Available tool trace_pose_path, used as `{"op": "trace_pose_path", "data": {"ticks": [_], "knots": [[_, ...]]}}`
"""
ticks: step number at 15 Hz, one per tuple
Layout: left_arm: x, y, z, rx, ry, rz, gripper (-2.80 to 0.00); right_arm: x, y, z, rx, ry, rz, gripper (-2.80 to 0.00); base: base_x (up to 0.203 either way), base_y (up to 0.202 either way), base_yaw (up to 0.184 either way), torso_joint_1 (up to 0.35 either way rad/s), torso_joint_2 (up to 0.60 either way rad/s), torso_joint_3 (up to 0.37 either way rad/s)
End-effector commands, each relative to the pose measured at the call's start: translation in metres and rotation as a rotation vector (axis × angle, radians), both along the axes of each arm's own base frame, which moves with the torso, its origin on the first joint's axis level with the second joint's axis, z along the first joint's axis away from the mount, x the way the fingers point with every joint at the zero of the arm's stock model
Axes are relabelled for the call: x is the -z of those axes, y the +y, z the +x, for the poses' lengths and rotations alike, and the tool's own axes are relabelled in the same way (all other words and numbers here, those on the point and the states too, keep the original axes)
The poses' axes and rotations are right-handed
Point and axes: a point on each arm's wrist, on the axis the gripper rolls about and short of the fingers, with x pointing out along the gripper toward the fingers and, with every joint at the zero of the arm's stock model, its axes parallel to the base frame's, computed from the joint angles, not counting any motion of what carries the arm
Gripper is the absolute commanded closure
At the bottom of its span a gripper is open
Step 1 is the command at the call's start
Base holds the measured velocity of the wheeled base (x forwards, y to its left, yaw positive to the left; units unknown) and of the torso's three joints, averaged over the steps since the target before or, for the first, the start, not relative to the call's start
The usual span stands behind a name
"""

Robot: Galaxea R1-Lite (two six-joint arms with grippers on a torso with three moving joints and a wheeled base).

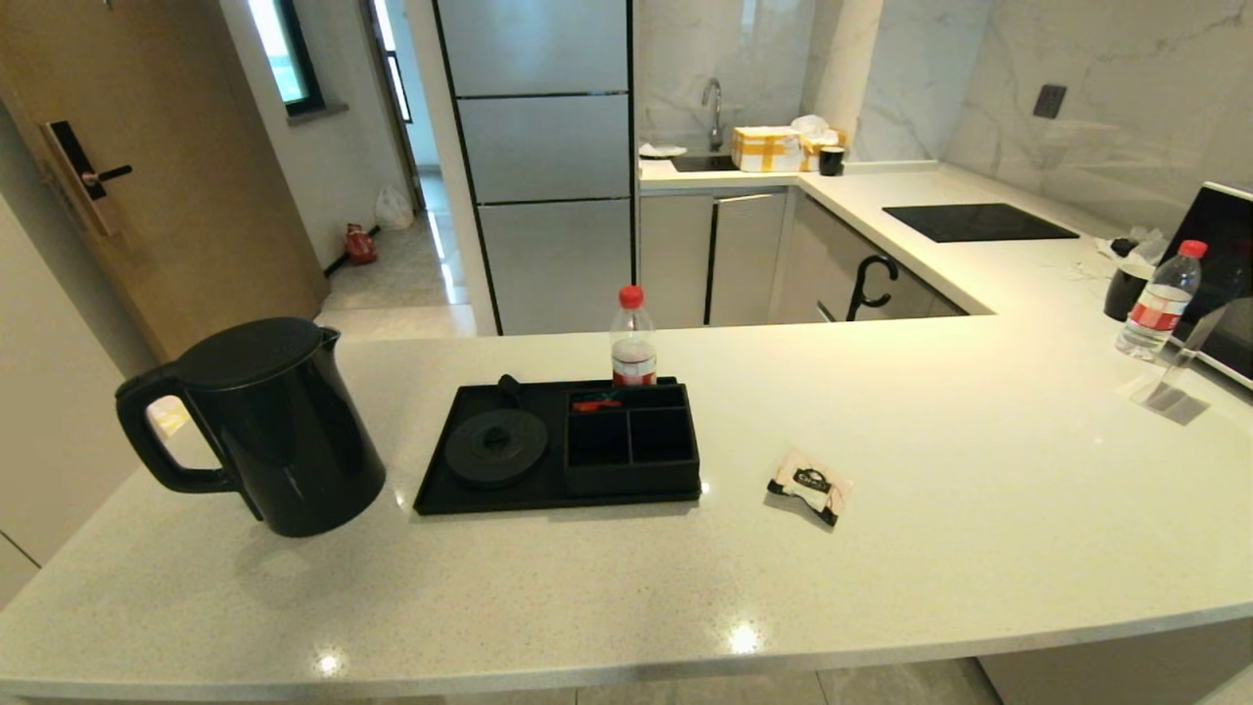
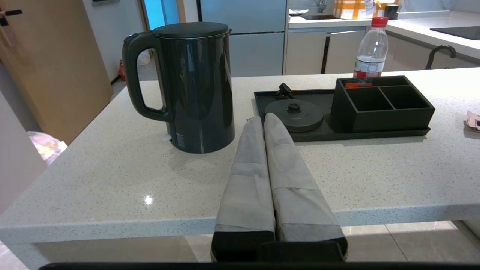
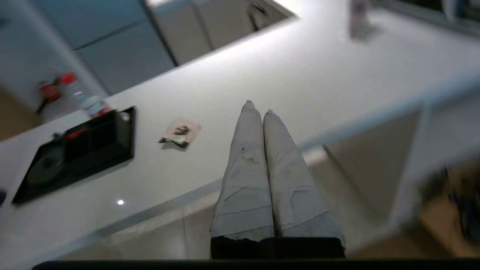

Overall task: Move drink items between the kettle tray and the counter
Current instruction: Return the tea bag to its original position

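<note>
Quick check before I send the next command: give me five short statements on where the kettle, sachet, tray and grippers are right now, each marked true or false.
1. The tall matte-black electric kettle sits on the round base disc. False: it stands on the pale speckled stone counter, left of the flat black plastic tray.
2. The small whitish-pink sachet lies on the counter, right of the tray. True.
3. Both square front compartments of the tray hold sachets. False: they look empty.
4. The left gripper is shut and holds nothing. True.
5. The right gripper grips the sachet. False: it is shut, empty, apart from it.
</note>
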Motion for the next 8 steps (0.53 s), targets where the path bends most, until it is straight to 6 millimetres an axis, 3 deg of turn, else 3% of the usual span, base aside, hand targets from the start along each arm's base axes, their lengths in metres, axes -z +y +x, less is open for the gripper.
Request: {"op": "trace_pose_path", "data": {"ticks": [1, 4, 8], "knots": [[0.011, 0.000, 0.003, -0.001, 0.037, 0.000, 0.00, 0.025, 0.001, -0.017, -0.074, -0.161, -0.112, 0.00, 0.000, 0.000, 0.000, 0.000, 0.00, 0.000], [0.011, 0.000, 0.004, -0.001, 0.040, 0.000, 0.00, 0.031, 0.001, 0.004, -0.096, -0.319, -0.224, 0.00, 0.000, 0.000, 0.000, 0.000, 0.00, 0.000], [0.011, 0.000, 0.004, -0.001, 0.040, 0.000, 0.00, 0.032, 0.001, 0.004, -0.099, -0.325, -0.232, 0.00, 0.000, 0.000, 0.000, 0.000, 0.00, 0.000]]}}
